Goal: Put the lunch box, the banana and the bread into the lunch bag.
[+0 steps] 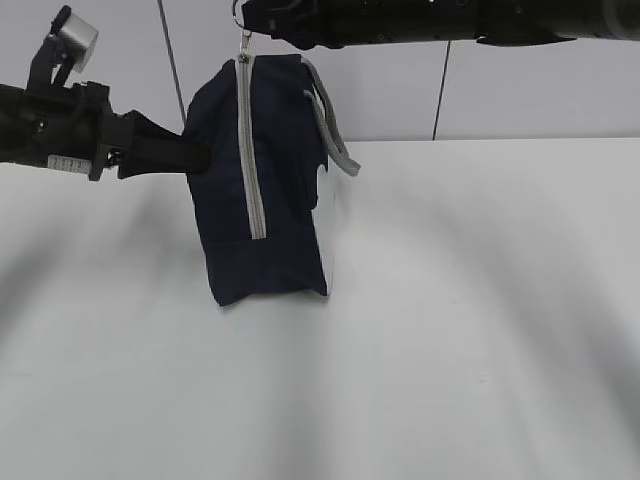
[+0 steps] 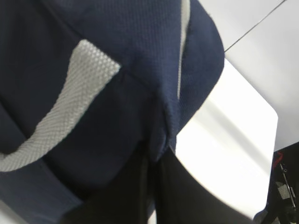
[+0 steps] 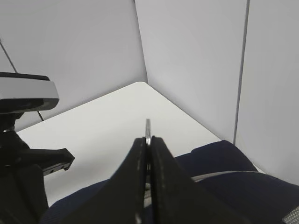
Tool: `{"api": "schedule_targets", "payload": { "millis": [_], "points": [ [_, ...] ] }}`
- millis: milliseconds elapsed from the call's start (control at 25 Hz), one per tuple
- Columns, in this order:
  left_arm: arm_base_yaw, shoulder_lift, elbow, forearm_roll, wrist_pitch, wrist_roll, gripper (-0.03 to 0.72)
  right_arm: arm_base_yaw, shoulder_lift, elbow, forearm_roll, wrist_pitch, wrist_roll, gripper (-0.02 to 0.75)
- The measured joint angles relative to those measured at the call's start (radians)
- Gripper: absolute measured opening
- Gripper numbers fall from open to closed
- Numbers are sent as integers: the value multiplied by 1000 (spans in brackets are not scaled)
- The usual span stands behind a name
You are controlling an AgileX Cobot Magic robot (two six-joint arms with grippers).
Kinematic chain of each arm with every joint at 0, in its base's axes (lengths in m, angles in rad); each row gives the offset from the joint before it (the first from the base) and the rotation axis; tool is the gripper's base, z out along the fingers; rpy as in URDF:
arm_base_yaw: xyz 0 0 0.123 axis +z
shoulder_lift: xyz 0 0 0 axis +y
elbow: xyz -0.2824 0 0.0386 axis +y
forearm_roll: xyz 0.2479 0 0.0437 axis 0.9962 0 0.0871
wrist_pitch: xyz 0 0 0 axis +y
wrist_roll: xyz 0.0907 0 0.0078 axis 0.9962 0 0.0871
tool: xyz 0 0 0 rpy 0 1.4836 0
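Note:
The navy lunch bag (image 1: 270, 200) stands on end on the white table (image 1: 480, 300), its grey zipper band (image 1: 252, 150) running vertically. At the bag's top end my right gripper (image 1: 243, 22) is shut on the metal zipper pull ring (image 3: 148, 125). The jaws of the right gripper (image 3: 148, 140) are pressed flat on it. My left gripper (image 1: 195, 155) pinches the bag's left side. In the left wrist view that gripper (image 2: 154, 158) is shut on a fold of the bag's navy fabric (image 2: 117, 60), beside a grey strap handle (image 2: 70, 102). The lunch box, the banana and the bread are out of view.
A grey strap (image 1: 335, 130) hangs off the bag's right side. White wall panels (image 1: 500, 80) stand close behind the table. The table's rounded far corner (image 3: 140, 86) shows in the right wrist view.

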Motion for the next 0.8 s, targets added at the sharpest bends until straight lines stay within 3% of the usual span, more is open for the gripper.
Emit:
{"api": "schedule_targets", "payload": {
  "millis": [160, 800],
  "points": [
    [0, 0, 0, 35, 9, -27, 3, 0, 52, -62, -16, -2, 34, -16],
    [0, -33, 0, 129, 37, -78, 2, 0, 256, -382, -296, -48, 313, -16]
  ]
}}
